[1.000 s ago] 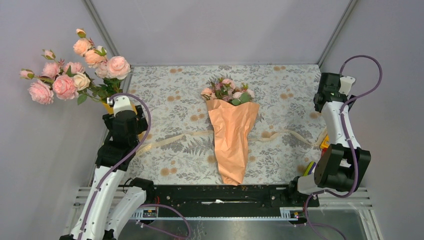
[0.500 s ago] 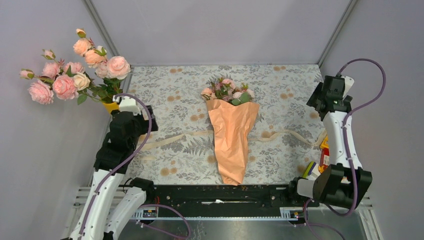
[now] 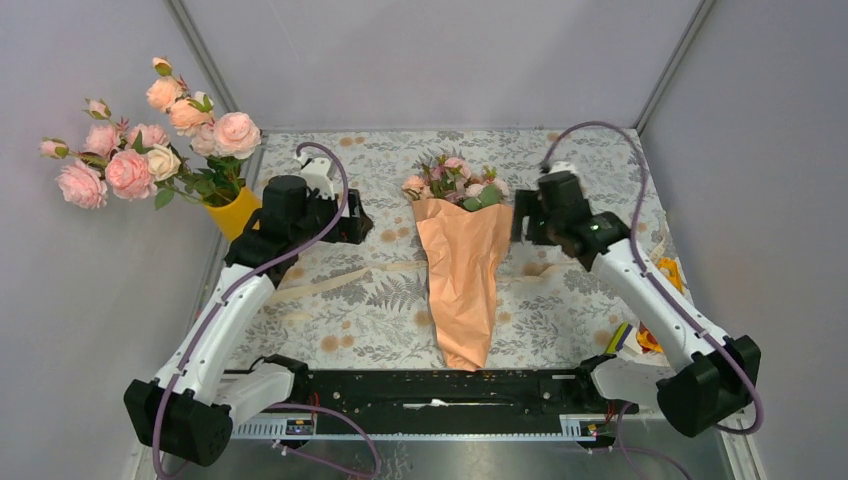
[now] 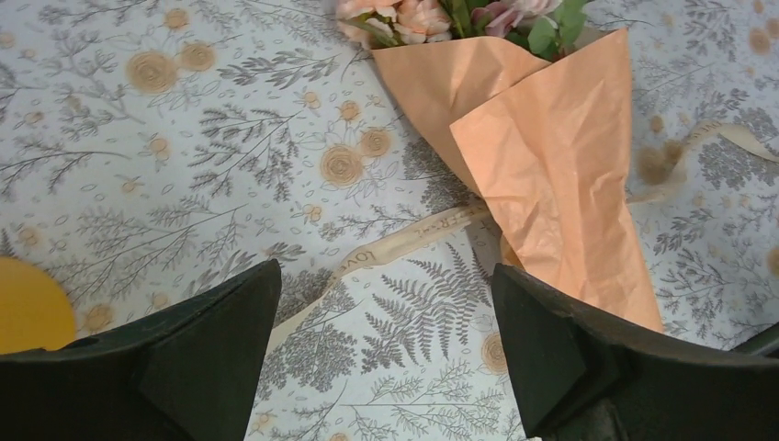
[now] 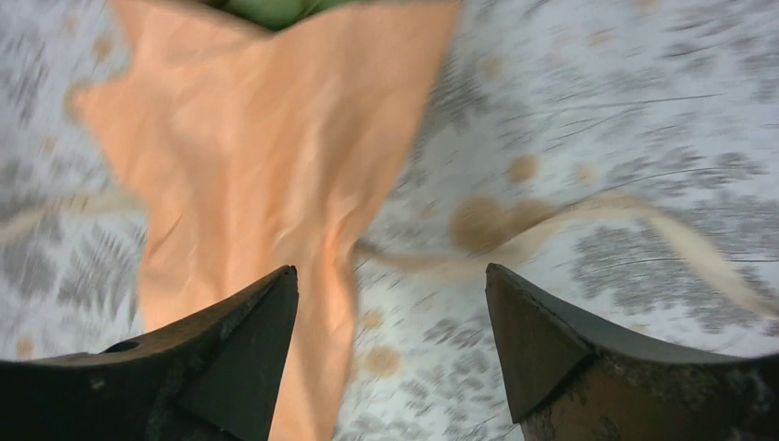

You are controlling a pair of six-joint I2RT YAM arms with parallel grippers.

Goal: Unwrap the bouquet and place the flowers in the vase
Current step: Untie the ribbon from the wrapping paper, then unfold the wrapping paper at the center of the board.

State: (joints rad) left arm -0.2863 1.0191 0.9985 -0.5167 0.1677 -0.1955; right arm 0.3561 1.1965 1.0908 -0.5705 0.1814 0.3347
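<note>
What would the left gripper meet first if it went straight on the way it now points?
Probably the beige ribbon on the tablecloth, just short of the bouquet. The open left gripper tilts down towards both; depth is unclear, so the bouquet could come first.

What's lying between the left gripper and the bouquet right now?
Only a beige raffia ribbon on the floral tablecloth, reaching the peach-orange paper cone bouquet; the left wrist view shows it.

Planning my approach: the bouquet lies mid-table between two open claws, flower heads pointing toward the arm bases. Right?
No. In the top view the bouquet lies mid-table between the open left claw and right claw, but its flower heads point away from the arm bases.
</note>
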